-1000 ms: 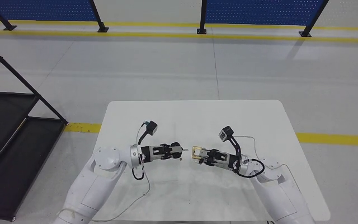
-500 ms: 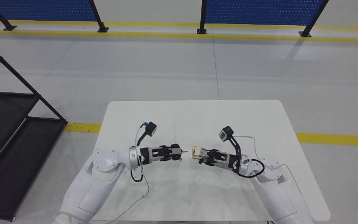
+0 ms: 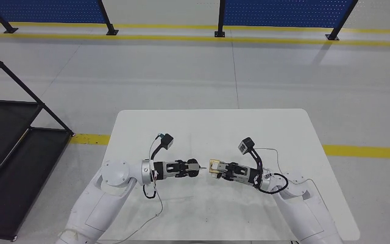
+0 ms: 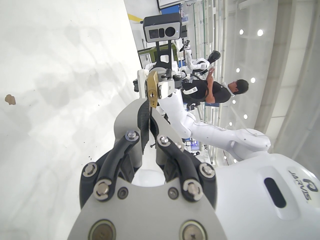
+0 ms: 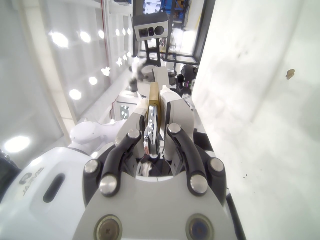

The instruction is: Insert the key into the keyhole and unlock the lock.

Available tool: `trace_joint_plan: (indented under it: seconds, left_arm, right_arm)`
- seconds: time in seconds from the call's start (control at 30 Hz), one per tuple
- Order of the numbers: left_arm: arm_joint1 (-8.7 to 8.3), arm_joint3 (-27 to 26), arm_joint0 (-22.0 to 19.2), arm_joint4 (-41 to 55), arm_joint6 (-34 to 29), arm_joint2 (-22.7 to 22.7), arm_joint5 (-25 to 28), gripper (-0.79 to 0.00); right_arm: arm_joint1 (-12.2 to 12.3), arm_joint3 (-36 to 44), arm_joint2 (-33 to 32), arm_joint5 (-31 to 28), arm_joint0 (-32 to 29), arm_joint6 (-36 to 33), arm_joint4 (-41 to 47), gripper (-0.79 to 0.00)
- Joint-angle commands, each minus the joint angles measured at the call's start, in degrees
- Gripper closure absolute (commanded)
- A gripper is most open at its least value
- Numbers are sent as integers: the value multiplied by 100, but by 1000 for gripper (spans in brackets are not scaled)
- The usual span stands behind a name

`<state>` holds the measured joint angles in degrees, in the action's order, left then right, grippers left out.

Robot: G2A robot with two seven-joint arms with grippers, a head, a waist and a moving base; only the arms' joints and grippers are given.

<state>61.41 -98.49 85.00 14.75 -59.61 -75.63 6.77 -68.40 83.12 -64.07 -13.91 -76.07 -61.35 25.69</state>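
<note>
Hovering over the middle of the counter [image 3: 274,134]: one brass lock [image 3: 214,165], grasped by the right gripper [image 3: 221,168], which sits at its 3 o'clock. The chrome shackle lies inside that grip and the keyhole face is turned to 9 o'clock. Key [image 3: 199,166]: a thin sliver pinched in the clenched left gripper [image 3: 193,165], near the lock at its 9 o'clock. Brown speck [image 4: 10,99] on the counter.

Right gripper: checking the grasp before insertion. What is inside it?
The right gripper holds the lock by its brass body; its fingers cover the shackle's sides.
</note>
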Motion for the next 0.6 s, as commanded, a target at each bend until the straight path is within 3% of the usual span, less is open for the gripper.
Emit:
trace_joint_plan:
  seconds: [0.0,0.57]
  left_arm:
    - [-3,2,-26,9,1,23,7,0]
    - [-35,70,-126,71,48,149,60,0]
  right_arm:
    - [0,0,0,0,0,0,0,0]
    - [0,0,0,0,0,0,0,0]
